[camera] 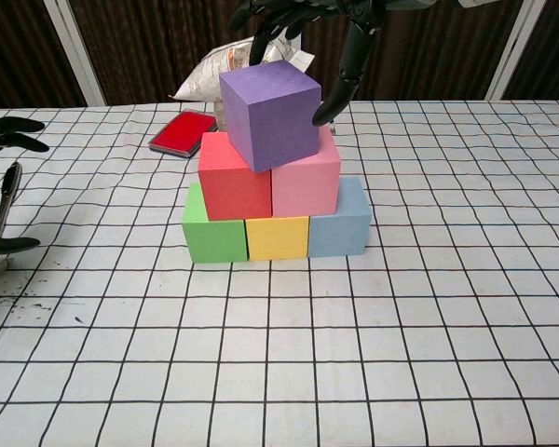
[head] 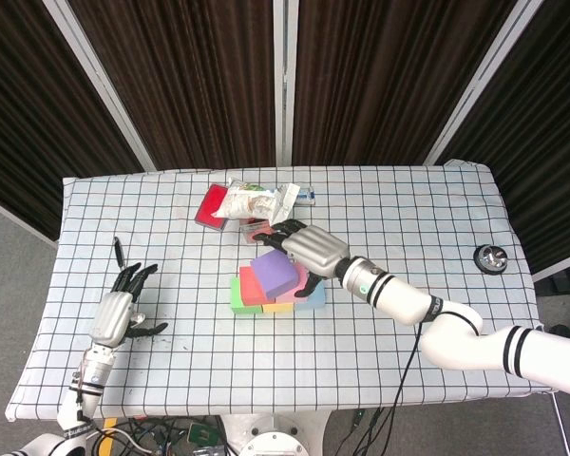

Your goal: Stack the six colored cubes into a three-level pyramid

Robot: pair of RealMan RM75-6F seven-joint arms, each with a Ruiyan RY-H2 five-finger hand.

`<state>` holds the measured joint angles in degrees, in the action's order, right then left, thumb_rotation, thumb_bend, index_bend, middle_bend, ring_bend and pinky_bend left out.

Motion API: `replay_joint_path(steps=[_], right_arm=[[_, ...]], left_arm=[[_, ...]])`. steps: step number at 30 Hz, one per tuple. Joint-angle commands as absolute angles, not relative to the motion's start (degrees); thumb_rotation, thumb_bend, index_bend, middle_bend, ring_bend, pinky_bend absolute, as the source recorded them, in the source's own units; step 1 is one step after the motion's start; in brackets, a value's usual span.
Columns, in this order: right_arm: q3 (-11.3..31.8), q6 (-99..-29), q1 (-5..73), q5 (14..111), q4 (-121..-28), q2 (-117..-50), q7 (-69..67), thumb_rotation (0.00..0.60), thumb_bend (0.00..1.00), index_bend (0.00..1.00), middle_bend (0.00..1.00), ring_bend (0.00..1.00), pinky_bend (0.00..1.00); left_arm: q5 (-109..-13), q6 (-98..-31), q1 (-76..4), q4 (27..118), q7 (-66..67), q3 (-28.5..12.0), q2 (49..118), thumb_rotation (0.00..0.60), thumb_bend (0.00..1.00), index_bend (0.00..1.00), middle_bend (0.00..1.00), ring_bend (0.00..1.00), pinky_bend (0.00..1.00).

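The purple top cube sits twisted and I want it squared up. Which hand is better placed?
Right. The right hand hovers at the purple foam cube, fingers spread around it. The left hand hovers far off at the table's left edge.

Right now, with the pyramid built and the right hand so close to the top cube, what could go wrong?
The purple cube sits twisted on the red cube and pink cube, not square to them. The right hand hangs just above it, one finger reaching down beside its right edge. A small sideways move might knock the purple cube off. A harder push could also shift the row below it.
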<state>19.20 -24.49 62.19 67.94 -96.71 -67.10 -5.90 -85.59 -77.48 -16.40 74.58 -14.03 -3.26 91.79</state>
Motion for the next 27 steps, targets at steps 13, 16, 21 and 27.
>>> replay_joint_path(steps=[13, 16, 21, 27], right_arm=[[16.7, -29.5, 63.7, 65.9, -95.4, -69.4, -2.6, 0.6, 0.05, 0.0, 0.33, 0.0, 0.0], [16.5, -30.8, 63.8, 65.0, -95.6, -69.6, -1.8, 0.6, 0.07, 0.0, 0.36, 0.0, 0.0], [16.3, -32.6, 63.8, 63.4, -96.9, -69.4, -0.8, 0.6, 0.1, 0.0, 0.41, 0.02, 0.0], [17.0, -34.8, 63.1, 61.6, -99.3, -68.3, -1.7, 0.6, 0.11, 0.0, 0.43, 0.03, 0.0]], left_arm=[[-85.5, -77.4, -16.5, 74.5, -14.3, -3.4, 91.6, 0.6, 0.0, 0.09, 0.13, 0.0, 0.01], [-85.6, -77.5, -16.5, 74.7, -14.2, -3.4, 91.5, 0.6, 0.0, 0.09, 0.13, 0.0, 0.01], [-85.7, -77.7, -16.5, 74.9, -14.1, -3.5, 91.4, 0.6, 0.0, 0.09, 0.13, 0.0, 0.01], [-85.7, -77.8, -16.4, 75.0, -14.2, -3.5, 91.3, 0.6, 0.0, 0.09, 0.13, 0.0, 0.01]])
